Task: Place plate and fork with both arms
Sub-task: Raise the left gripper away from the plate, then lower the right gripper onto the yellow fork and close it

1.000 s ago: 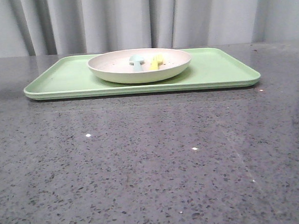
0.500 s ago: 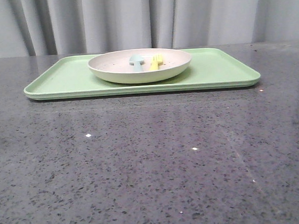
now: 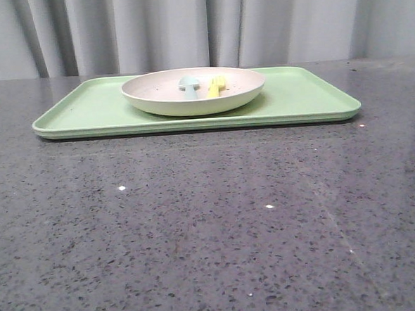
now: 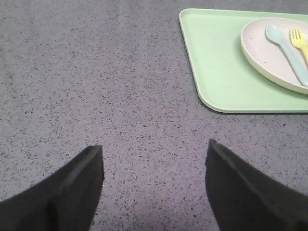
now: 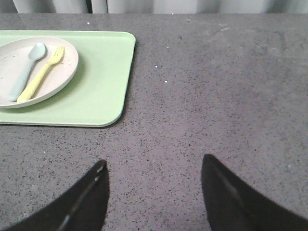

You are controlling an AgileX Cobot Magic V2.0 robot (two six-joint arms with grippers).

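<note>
Green tray (image 3: pixel 302 97) at your far counter (image 3: pixel 212 226) carries the plate (image 3: pixel 169 101); in it, the fork (image 3: pixel 216 86) lies right of a blue spoon (image 3: pixel 188 85). Your left fingers (image 4: pixel 72 192) and right fingers (image 5: pixel 226 192) are spread apart, holding nothing.

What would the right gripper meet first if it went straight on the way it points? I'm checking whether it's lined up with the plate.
Probably only bare tabletop. The open right gripper points past the tray's corner; the plate and fork lie off to the side, though depth is uncertain.
</note>
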